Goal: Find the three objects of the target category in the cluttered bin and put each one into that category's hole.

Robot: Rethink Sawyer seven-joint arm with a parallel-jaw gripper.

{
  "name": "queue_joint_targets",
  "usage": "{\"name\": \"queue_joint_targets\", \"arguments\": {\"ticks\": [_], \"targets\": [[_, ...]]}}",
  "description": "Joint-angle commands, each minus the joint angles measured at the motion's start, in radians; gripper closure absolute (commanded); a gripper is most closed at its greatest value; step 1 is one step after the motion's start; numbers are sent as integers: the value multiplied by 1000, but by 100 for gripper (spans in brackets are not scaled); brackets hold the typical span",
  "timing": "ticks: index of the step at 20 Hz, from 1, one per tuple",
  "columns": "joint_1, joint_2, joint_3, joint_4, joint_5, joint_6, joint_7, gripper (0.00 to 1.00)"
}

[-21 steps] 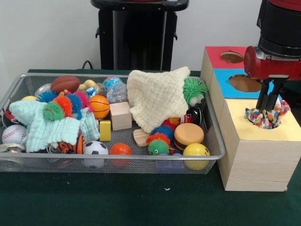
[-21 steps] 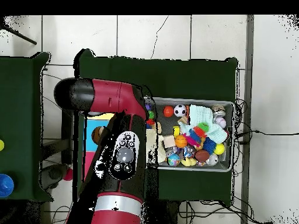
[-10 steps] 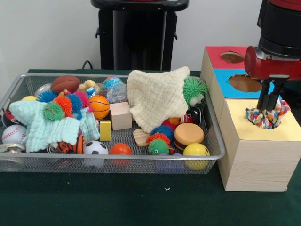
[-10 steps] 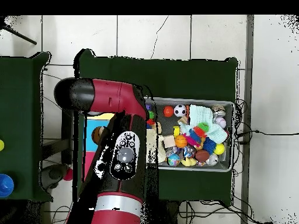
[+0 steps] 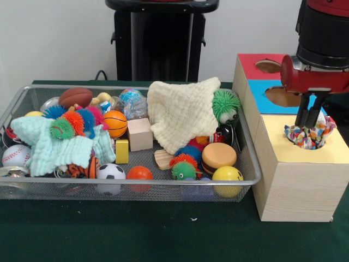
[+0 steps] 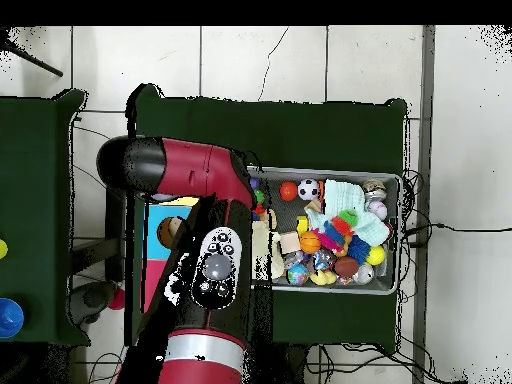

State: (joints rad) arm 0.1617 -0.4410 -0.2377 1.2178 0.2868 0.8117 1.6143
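Note:
My gripper (image 5: 306, 124) hangs just above the hole in the yellow part of the wooden box (image 5: 289, 153), its fingers (image 5: 301, 115) slightly apart and empty. A multicoloured cloth (image 5: 313, 136) sits bunched in that hole, sticking out above the rim. In the wire bin (image 5: 131, 183), a cream cloth (image 5: 180, 114) lies draped over toys at the right. A mint cloth (image 5: 49, 148) lies at the left under several spiky balls. In the overhead view the red arm (image 6: 205, 250) covers the gripper and most of the box beside the bin (image 6: 392, 178).
The box also has a blue hole (image 5: 283, 96) and a red hole (image 5: 268, 66) behind the yellow one. The bin holds sports balls, wooden blocks (image 5: 140, 134), spiky balls (image 5: 225, 103) and a toy burger (image 5: 218, 156). A black pedestal (image 5: 161, 43) stands behind the bin.
The gripper has barely moved and is still at the multicoloured cloth, which stays in the yellow hole. Nothing in the bin has moved.

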Motion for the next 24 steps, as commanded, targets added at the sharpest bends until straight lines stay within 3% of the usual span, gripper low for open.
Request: {"name": "queue_joint_targets", "arguments": {"ticks": [1,24], "targets": [[-36,42,79,127,9,-11,191,100],[-55,83,117,165,20,-138,191,100]]}}
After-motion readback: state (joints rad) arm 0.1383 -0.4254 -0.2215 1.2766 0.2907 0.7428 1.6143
